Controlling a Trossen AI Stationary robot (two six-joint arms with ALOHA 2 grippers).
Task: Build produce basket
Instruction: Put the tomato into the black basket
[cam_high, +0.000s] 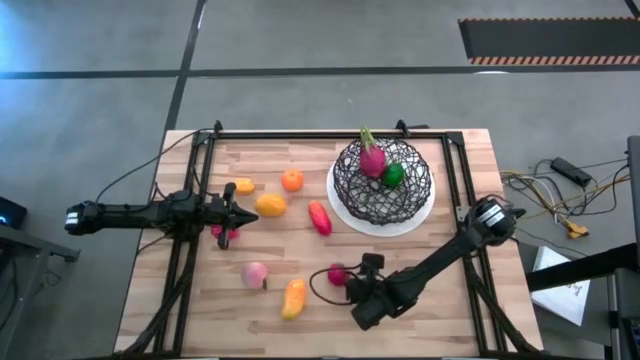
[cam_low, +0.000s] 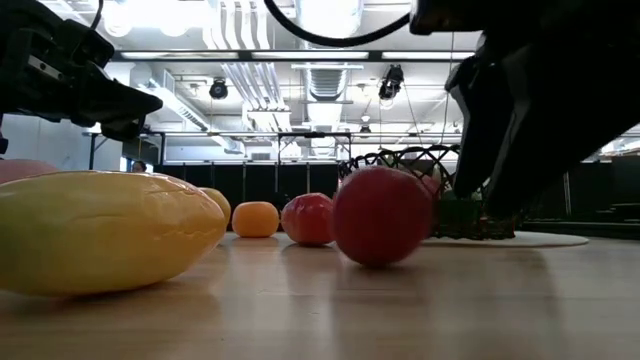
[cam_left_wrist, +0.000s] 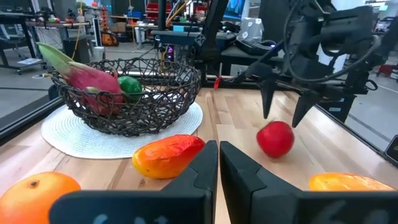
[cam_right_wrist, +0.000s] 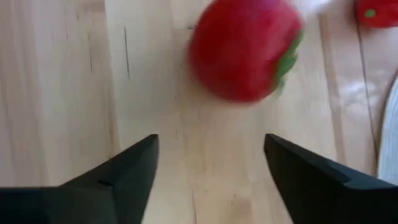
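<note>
1. My right gripper hangs with jaws released just short of the round red fruit, which lies on the table well in front of the basket. I judge it could roll off if one finger nudges it first.
2. The fruit looks smooth and glossy, with a green tip, so a shallow pinch may slip.
3. My left gripper waits clenched and empty, left of the basket, which holds a dragon fruit and a green piece.

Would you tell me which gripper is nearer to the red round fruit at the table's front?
Right. The right gripper is open just beside the red round fruit; the left gripper waits farther off, near the orange pieces.
</note>
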